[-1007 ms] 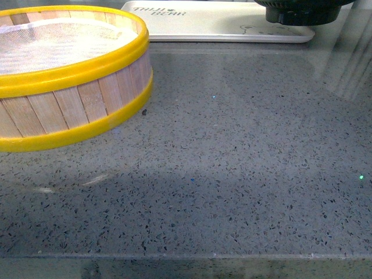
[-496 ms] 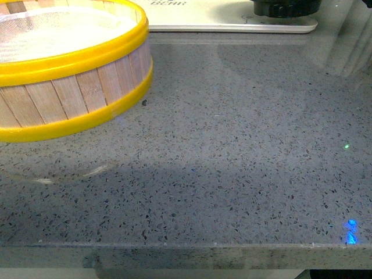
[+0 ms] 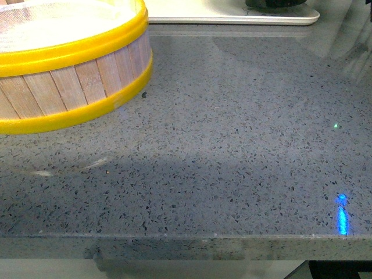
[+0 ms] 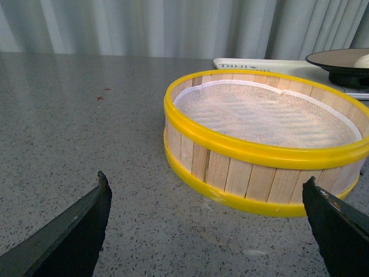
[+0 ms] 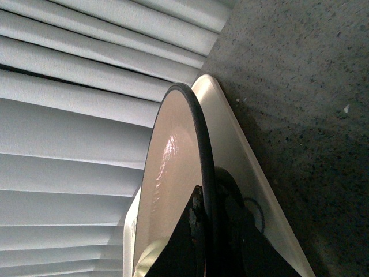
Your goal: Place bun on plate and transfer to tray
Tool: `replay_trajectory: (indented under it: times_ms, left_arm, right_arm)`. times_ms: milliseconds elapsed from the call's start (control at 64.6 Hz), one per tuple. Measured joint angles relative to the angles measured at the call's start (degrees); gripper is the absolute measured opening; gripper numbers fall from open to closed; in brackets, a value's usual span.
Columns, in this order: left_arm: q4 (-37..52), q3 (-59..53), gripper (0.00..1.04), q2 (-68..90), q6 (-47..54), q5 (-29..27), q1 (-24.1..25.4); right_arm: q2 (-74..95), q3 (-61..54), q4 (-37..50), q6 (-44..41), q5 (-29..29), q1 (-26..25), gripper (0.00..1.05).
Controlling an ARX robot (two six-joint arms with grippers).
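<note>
— At the far right of the counter point(image 3: 232, 145), why does the right gripper point(image 5: 209, 199) pinch the plate point(image 5: 173, 173) by its black rim?
— Probably to hold its fingers clear of the bun point(image 4: 363, 61), which lies on the plate, while the foot settles onto the tray point(image 3: 192, 9); full contact cannot be confirmed. Left gripper point(image 4: 205, 179) is spread wide and empty, facing the steamer basket point(image 4: 259, 153). Tray lettering is too small to read.

A round wooden steamer basket point(image 3: 70, 75) with yellow bands at top and bottom stands on a grey speckled stone surface point(image 3: 232, 145). A white mesh liner point(image 4: 265, 112) covers its inside. A blue light spot point(image 3: 342, 214) glows near the surface's front edge. A pleated grey curtain point(image 4: 144, 26) hangs behind.
</note>
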Motion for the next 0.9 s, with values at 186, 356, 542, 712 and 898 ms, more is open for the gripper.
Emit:
replay_trajectory:
  times_ms: [186,356,542,712,898]
  left_arm:
    - [0.00,0.00,0.98,0.00,0.00,0.00,0.00]
    - [0.00,0.00,0.98,0.00,0.00,0.00,0.00]
    - [0.00,0.00,0.98,0.00,-0.02,0.00,0.00]
    - [0.00,0.00,0.98,0.00,0.00,0.00,0.00]
    - [0.00,0.00,0.98,0.00,0.00,0.00,0.00]
  right_arm:
    - [1.92,2.64,-0.94,-0.07,0.00,1.01,0.02]
    - [2.73,4.00,-2.56,0.00,-0.02,1.20,0.02]
    - [3.02,4.42,-3.28,0.24,-0.26,1.18,0.04]
    - [3.04,4.44,-3.37,0.83,-1.16,0.92,0.41]
    - [2.21,2.16,-2.12,1.99,-1.95,0.74,0.78]
